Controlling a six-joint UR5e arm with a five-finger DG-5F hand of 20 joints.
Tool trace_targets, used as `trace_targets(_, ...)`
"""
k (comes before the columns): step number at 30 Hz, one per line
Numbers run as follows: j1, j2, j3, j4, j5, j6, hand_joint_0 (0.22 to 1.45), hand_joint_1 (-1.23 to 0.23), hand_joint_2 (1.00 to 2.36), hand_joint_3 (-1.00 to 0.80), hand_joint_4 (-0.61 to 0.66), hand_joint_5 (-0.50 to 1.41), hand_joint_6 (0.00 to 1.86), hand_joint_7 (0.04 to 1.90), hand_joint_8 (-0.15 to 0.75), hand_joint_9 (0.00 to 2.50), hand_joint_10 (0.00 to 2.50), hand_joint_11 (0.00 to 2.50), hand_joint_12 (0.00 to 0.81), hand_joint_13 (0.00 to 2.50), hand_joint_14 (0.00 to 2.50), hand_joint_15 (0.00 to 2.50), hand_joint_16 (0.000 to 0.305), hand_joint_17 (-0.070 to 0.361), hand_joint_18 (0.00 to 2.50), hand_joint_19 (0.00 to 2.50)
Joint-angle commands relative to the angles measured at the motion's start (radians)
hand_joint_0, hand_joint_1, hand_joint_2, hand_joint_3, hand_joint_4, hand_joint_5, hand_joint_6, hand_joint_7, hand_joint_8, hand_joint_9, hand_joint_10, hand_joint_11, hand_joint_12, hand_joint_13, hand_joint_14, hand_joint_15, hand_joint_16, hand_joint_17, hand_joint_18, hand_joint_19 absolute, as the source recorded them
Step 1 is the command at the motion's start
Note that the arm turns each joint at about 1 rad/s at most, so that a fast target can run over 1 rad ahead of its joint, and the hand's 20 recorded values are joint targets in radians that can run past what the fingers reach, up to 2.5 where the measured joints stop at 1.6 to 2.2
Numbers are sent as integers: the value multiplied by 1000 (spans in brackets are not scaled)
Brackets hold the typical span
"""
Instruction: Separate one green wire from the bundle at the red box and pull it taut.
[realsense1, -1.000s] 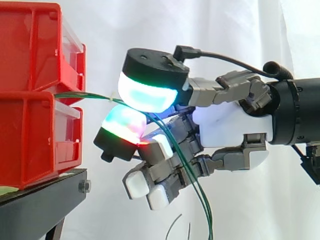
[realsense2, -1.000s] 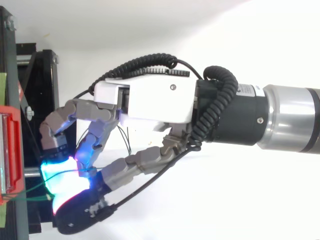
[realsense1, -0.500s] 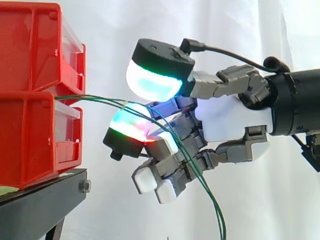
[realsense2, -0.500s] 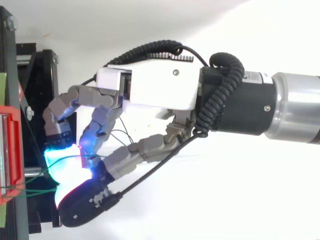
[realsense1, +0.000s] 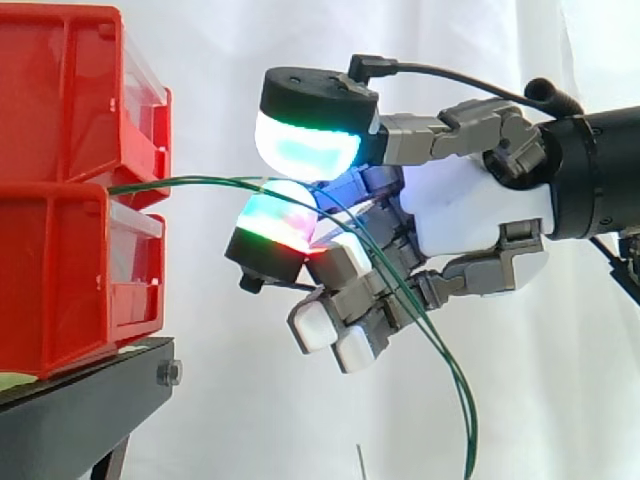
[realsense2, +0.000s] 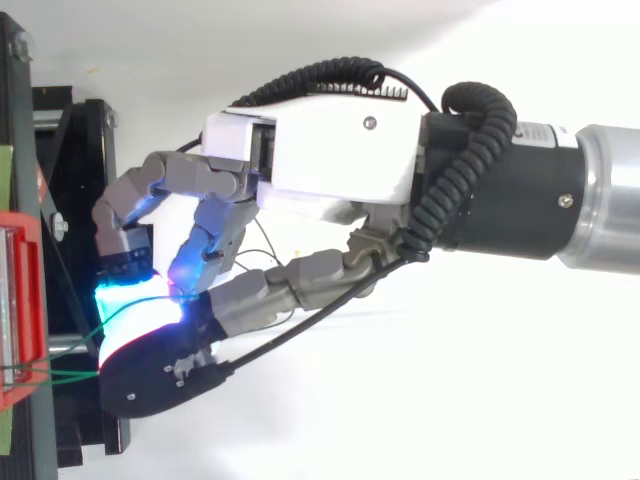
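The hand (realsense1: 470, 215) has its fingers curled, and two glowing pads (realsense1: 305, 150) are closed together, one above the other. The green wires (realsense1: 200, 182) run between these pads and look pinched there, though I cannot tell whether one strand or both are held. From the pads the wires slope away toward 5 o'clock, crossing the lower curled fingers and hanging slack below the hand. Toward 9 o'clock they arc in a shallow curve, not tight, to two stacked red bins, and meet them at the seam between the upper bin (realsense1: 60, 90) and the lower bin (realsense1: 60, 280). Each bin has a clear drawer front (realsense1: 140, 260); what lies inside cannot be made out. The bins sit on a black stand (realsense1: 80, 410), with a white curtain (realsense1: 220, 60) behind.
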Motion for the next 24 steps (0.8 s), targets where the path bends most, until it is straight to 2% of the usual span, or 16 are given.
trace_targets(1, 0, 3, 0, -10, 0, -1, 603, -706, 1016, -239, 196, -179, 885, 1190, 337, 1039, 17, 870, 338, 947, 15, 444, 48, 107, 908, 466)
trace_targets(2, 0, 3, 0, -12, 0, -1, 604, -706, 1017, -244, 198, -180, 888, 1174, 336, 1039, 15, 873, 339, 947, 15, 438, 48, 107, 907, 467)
trace_targets(4, 0, 3, 0, -12, 0, -1, 568, -685, 1006, -434, 217, -187, 889, 1101, 337, 1045, 17, 876, 341, 952, 15, 439, 48, 109, 914, 469)
trace_targets(6, -2, 10, 0, -12, 0, -3, 540, -628, 1000, -495, 224, -189, 875, 1078, 340, 1053, 17, 868, 349, 961, 16, 439, 50, 112, 926, 463)
trace_targets(9, -3, 16, 2, -12, 2, -10, 530, -545, 1000, -500, 224, -188, 863, 1047, 346, 1074, 15, 875, 354, 970, 15, 434, 50, 114, 933, 468)
trace_targets(12, -6, 17, 2, -15, 0, -17, 539, -521, 1000, -500, 227, -186, 857, 1053, 345, 1087, 18, 873, 357, 978, 14, 435, 50, 113, 931, 463)
trace_targets(14, -6, 17, 0, -16, 2, -14, 565, -518, 1003, -469, 218, -186, 854, 1053, 343, 1088, 18, 871, 350, 974, 16, 442, 49, 110, 922, 478)
trace_targets(17, -11, 17, -38, -19, 0, -7, 602, -554, 1009, -385, 208, -184, 852, 1080, 340, 1098, 17, 869, 347, 976, 14, 443, 48, 108, 916, 476)
trace_targets(18, -11, 17, -62, -15, 0, 0, 603, -562, 1011, -354, 201, -184, 852, 1093, 341, 1095, 17, 884, 346, 975, 14, 440, 48, 108, 917, 476)
trace_targets(20, -11, 17, -76, 1, 0, 13, 603, -582, 1014, -307, 196, -185, 855, 1110, 342, 1090, 16, 880, 345, 972, 16, 441, 48, 108, 917, 476)
trace_targets(24, -16, 17, -78, 14, -2, 26, 603, -635, 1019, -180, 203, -192, 889, 1139, 351, 1080, 17, 902, 347, 965, 14, 435, 49, 111, 923, 462)
